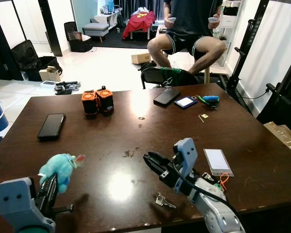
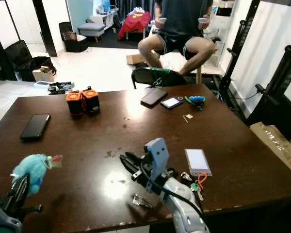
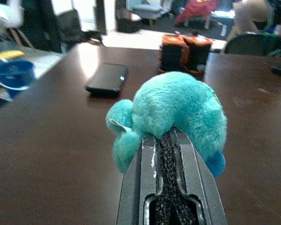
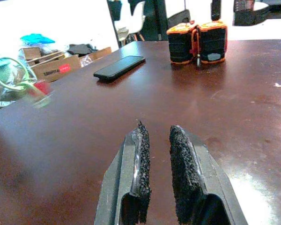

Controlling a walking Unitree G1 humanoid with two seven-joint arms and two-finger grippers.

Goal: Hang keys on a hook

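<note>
So the big dark wooden bench point(image 1: 136, 141) takes up most of the scene, and honestly the job looks like it's barely started. No hook anywhere that I can make out, so that's the whole hanging part left to do.

A person point(image 1: 189, 29) is sitting on a chair past the far edge, holding something small in each hand.

Right gripper point(image 1: 153, 162) hovers low over the near part of the bench, fingers point(image 4: 140, 173) parted with a narrow gap and nothing between them. Left gripper point(image 1: 51, 187) is down at the near left corner, fingers pinched shut on a fluffy teal plush toy point(image 1: 60, 167), which isn't what the task is after as far as I can tell.

The keys point(image 1: 163, 200) are lying flat near the front edge, just beside the right arm and a bit behind its fingertips, untouched. There's another small bunch with an orange loop point(image 1: 222, 182) next to a white card point(image 1: 217, 161), further right.

Smaller clutter: black phone point(image 1: 51, 126) on the left, two orange-and-black blocks point(image 1: 97, 101) toward the far side.

My guess: grab is still pending, then finding a hook.
</note>
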